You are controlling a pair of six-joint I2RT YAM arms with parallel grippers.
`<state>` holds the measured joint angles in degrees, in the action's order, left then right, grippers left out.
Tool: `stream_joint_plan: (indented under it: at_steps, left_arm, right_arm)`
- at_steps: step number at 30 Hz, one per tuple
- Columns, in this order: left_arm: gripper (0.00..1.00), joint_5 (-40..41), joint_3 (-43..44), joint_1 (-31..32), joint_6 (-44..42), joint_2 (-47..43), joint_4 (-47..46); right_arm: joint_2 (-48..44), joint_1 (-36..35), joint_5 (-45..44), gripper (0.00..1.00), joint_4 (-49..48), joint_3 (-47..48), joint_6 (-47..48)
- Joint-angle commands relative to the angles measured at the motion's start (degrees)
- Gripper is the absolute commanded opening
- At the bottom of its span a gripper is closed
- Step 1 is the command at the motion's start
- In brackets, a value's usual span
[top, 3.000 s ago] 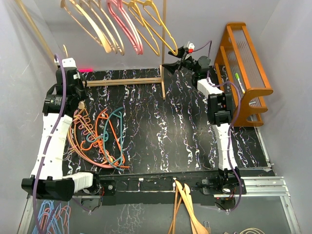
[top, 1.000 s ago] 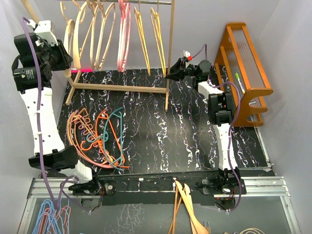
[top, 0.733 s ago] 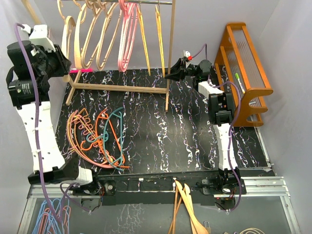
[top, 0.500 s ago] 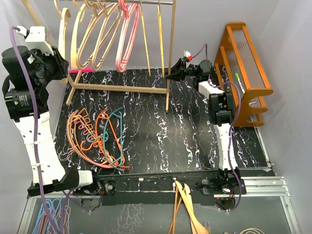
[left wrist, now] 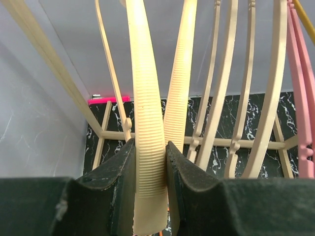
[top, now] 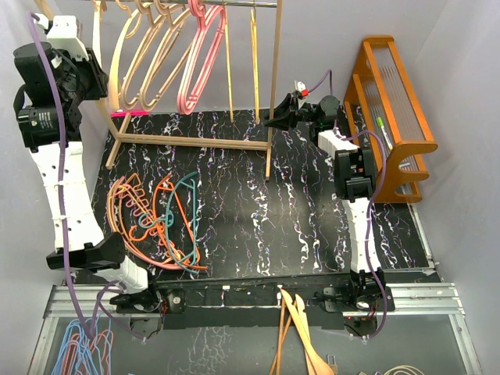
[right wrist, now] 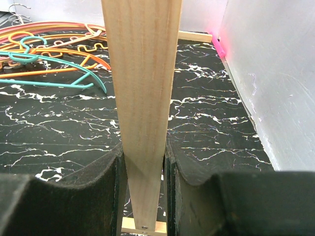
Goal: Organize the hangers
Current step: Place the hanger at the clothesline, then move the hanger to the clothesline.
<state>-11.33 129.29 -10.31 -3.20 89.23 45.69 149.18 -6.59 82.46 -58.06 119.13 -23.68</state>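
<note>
Grip tally: left fingers (left wrist: 110, 191), one tan hanger (left wrist: 147, 147); right fingers (right wrist: 197, 194), one post (right wrist: 142, 98).

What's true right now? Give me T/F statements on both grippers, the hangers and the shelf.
1. The left gripper is shut on a tan ribbed hanger. True.
2. The right gripper is open and holds nothing. False: it is clamped on the rack's wooden post.
3. A teal hanger lies in the pile on the table. True.
4. Every hanger is hung on the rail. False: the pile lies on the table.
5. The wooden shelf stands at the table's left edge. False: it stands at the right edge.
</note>
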Motion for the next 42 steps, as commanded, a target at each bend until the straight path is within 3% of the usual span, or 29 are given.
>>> stream_joint_plan:
  at_steps: [1, 15, 33, 38, 42]
  left_arm:
    - [0.00, 0.06, 3.37, 0.02, -0.98, -0.27, -3.77]
    - [0.00, -9.77, 8.15, -0.20, 1.48, 8.96, -2.05]
    - [0.00, -34.24, -1.72, 0.93, 4.02, 5.74, -3.21]
    - [0.00, -31.20, 0.28, 5.75, 1.14, 6.78, 1.62]
    - [0.00, -25.98, 4.25, 13.04, -1.01, 9.96, 6.58]
  right_arm:
    - [-2.10, 0.44, 15.10, 0.08, 1.20, -0.39, -0.54]
    - [-2.01, 0.44, 15.67, 0.08, 1.57, -0.83, -1.23]
    - [-0.92, 0.45, 14.42, 0.08, 2.45, 0.60, -1.48]
    - [-0.50, 0.48, 14.22, 0.08, 3.51, 1.35, -0.88]
    - [-0.13, 0.46, 13.84, 0.08, 4.25, 1.86, -0.49]
